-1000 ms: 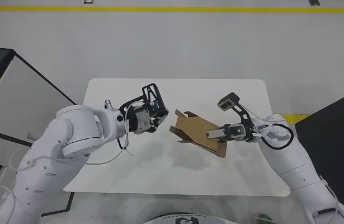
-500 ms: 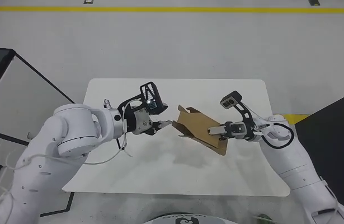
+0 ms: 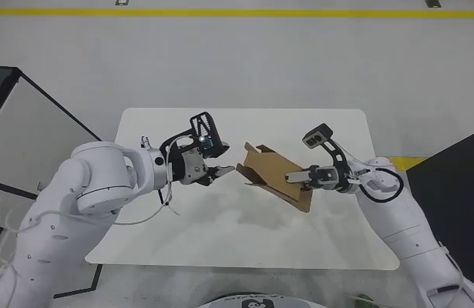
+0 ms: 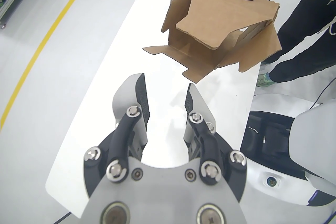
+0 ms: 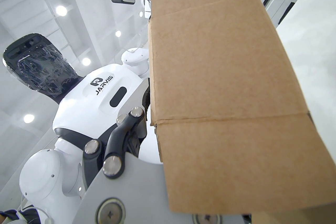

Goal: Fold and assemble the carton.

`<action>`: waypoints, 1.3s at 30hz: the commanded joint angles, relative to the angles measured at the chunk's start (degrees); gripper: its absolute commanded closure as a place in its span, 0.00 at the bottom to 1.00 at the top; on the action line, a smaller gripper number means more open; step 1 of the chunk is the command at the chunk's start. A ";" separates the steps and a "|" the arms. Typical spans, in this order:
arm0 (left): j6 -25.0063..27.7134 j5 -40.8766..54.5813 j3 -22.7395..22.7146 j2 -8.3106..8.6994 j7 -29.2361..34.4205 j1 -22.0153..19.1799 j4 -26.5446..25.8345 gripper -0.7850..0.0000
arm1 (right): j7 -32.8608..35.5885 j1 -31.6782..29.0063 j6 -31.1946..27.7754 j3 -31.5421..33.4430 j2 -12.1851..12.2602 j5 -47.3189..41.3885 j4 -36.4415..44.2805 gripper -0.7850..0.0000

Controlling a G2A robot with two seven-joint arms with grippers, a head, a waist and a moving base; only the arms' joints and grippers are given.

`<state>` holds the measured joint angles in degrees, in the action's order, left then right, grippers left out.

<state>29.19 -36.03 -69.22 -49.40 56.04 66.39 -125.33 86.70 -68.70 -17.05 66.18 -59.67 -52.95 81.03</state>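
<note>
A brown cardboard carton (image 3: 273, 177) hangs partly unfolded above the middle of the white table (image 3: 159, 131), its flaps loose. In the left wrist view the carton (image 4: 220, 33) has its open end toward the camera, with flaps spread. My right gripper (image 3: 292, 177) is shut on the carton's right panel, and the right wrist view has that panel (image 5: 220, 83) close up over the fingers. My left gripper (image 4: 165, 93) stands open just left of the carton, a short gap from its nearest flap, with nothing between the fingers. From above, the left gripper (image 3: 225, 171) points at the carton's left edge.
A black frame stand (image 3: 13, 100) is off the table's left side. A dark panel (image 3: 452, 169) stands at the right. A person's dark trouser legs (image 4: 307, 25) are beside the table's far end. Bare table surface lies in front of and behind the carton.
The left gripper has opened partway near the carton's left flap. The carton has tilted and shifted a little toward the right in the right gripper's hold.
</note>
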 commanded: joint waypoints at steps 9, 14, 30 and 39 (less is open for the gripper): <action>1.37 -1.45 -1.24 0.34 -1.42 1.05 1.07 0.53 | 1.30 1.46 6.12 -0.56 -0.42 -4.24 -2.13 1.00; 1.54 -1.59 -1.70 0.49 -1.86 1.74 0.96 0.08 | 1.30 3.33 7.74 -1.73 -0.22 -3.78 -2.20 1.00; 2.65 -2.88 -3.63 0.98 -2.07 3.31 0.81 0.00 | 1.30 8.36 8.72 -5.55 1.96 -0.26 -1.52 1.00; 2.65 -2.88 -3.63 0.98 -2.07 3.31 0.81 0.00 | 0.87 9.05 8.60 -4.92 2.28 5.08 0.17 1.00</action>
<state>31.84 -38.90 -72.85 -48.42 53.96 69.70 -124.52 87.14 -60.02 -8.39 60.86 -57.53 -49.69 80.99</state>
